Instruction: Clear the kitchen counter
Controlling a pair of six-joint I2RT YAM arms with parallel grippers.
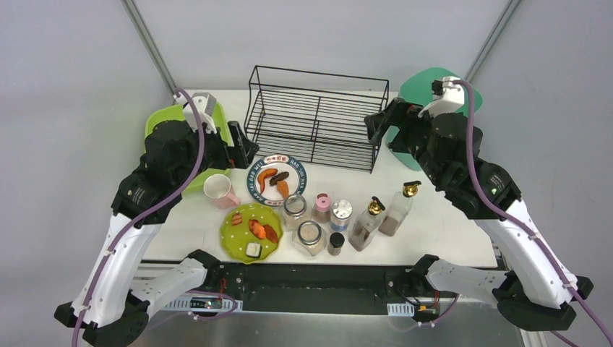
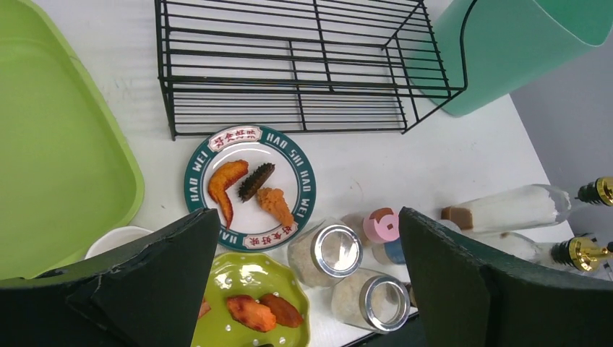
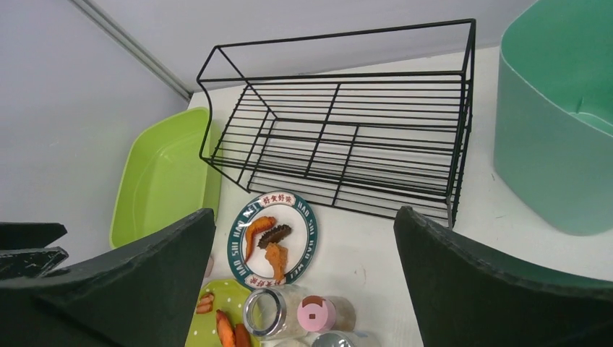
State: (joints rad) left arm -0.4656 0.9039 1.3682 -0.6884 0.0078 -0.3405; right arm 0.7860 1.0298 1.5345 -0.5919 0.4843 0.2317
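The worktop (image 1: 448, 224) spans ahead of both arm bases. Near its far-left corner the left pincer (image 1: 243, 148) hangs, jaws apart, beside the tub (image 1: 160, 119). Near the far-right corner the right pincer (image 1: 377, 129) hangs likewise, beside the rack (image 1: 318, 116).

Left gripper (image 2: 305, 217) and right gripper (image 3: 303, 213) (arms raised) both gape wide.
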